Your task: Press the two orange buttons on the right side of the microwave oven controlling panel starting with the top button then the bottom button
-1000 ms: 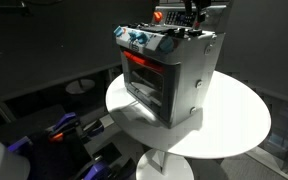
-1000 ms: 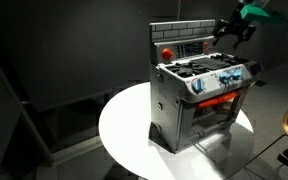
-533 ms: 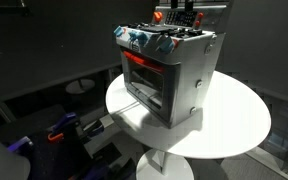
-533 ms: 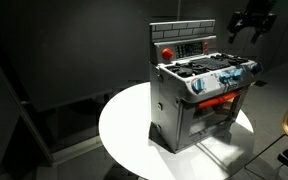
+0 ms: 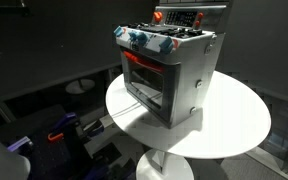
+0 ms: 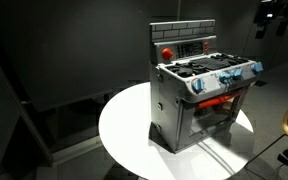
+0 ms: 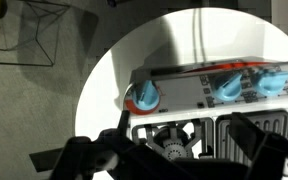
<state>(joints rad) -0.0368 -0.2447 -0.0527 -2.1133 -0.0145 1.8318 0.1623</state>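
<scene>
Gripper [image 6: 270,16]: partly cut off at the frame edge; we find its fingers [image 7: 256,150] spread wide, empty. Toy oven [image 6: 199,95] below it, apart; panel [image 6: 191,47] buttons indistinct.

The end effector [image 6: 275,14] is clipped by the upper right corner, and the control panel [image 6: 191,47] is too small to read.

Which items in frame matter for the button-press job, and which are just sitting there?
Job:
- grey toy oven
- rear control panel on the oven; orange buttons too small to make out
- black robot gripper, open, off to the side of the panel

Just there:
- round white table
- blue plastic knobs on the oven front
</scene>
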